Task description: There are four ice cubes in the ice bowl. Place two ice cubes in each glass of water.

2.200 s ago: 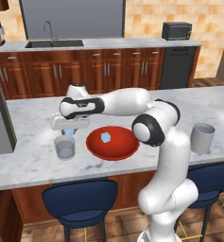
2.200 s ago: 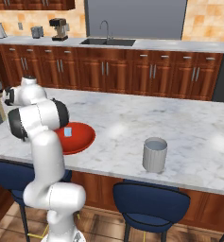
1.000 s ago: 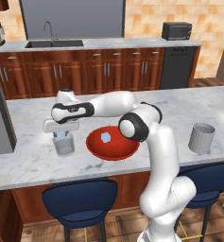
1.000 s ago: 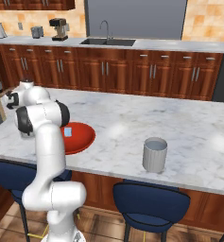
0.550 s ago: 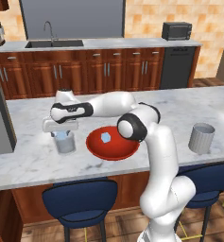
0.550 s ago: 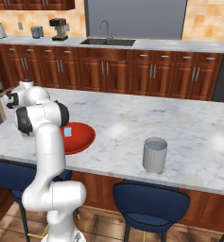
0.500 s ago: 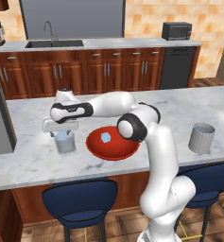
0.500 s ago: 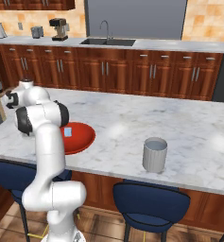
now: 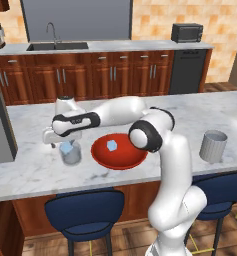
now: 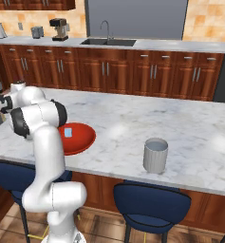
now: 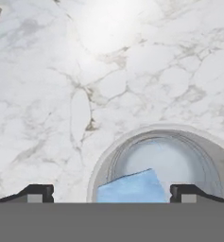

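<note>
Hand view — ice cube (image 11: 131,188) inside clear glass (image 11: 163,163) — fingers (image 11: 35,193) spread.

Both base views look forward and down, sharing the tabletop (image 9: 200,112); hand view looks straight down, close.

No text, label, brand, number or sign can be read in any of the views — the arm carries a small dark band with pale marks, but they are too small and blurred to make out.
</note>
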Controlling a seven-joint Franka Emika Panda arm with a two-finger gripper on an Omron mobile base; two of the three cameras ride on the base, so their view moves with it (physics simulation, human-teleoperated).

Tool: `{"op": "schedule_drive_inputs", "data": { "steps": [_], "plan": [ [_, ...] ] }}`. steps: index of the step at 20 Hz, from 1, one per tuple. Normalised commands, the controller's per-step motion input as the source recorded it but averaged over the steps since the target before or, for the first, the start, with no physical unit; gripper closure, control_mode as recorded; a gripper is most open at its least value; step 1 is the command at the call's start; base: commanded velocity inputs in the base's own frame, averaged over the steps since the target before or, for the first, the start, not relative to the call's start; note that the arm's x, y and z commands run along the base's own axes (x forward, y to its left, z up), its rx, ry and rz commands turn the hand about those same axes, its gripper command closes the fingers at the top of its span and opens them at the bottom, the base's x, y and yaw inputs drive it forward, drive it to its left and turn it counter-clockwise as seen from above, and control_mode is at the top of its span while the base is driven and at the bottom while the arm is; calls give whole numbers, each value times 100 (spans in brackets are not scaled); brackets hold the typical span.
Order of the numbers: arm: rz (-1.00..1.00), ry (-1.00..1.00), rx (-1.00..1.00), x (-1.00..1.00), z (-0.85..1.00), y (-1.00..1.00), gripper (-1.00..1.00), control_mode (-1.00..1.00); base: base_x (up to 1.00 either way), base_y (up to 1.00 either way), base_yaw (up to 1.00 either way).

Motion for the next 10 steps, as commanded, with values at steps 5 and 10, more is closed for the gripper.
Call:
{"op": "schedule_drive_inputs", "data": {
  "steps": [5, 10],
  "plan": [
    [0, -3, 2, -35, 3, -42, -100, -100, 0, 0, 0],
    [0, -11, 10, -1, 18, -58, -100, -100, 0, 0, 0]
  ]
}}
